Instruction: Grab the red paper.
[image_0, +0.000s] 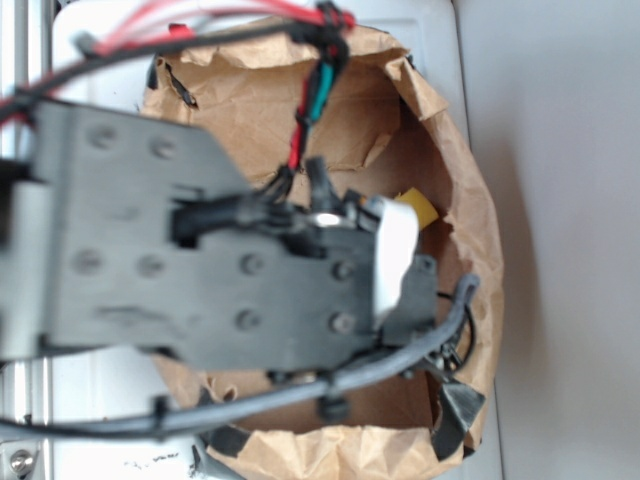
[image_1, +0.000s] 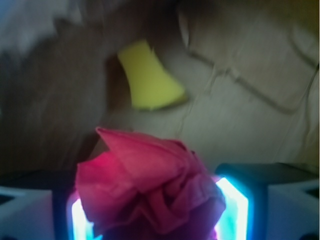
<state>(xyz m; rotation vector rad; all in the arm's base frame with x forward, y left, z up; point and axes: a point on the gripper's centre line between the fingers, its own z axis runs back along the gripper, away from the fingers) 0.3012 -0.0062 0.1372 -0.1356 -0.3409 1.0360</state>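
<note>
Exterior view, left to right: arm (image_0: 150, 250) filling most of the frame, reaching down into a brown paper bag (image_0: 470, 200); corner of the yellow sponge (image_0: 418, 208) just visible past the wrist; red paper hidden beneath the arm.

Wrist view, left to right: left finger (image_1: 30, 210) at the bottom edge, red paper (image_1: 150, 185) between the two fingers — a crumpled ball filling the gap — then right finger (image_1: 280, 200). Sponge (image_1: 150, 80) lying apart, farther along the bag floor.

Gripper (image_1: 150, 220) apparently clenched on the red paper, the wad pressing against both lit pads, though blur leaves the firmness of contact uncertain.

Progress, as judged: reach and closure seemingly done — lift out of the bag not yet shown.
</note>
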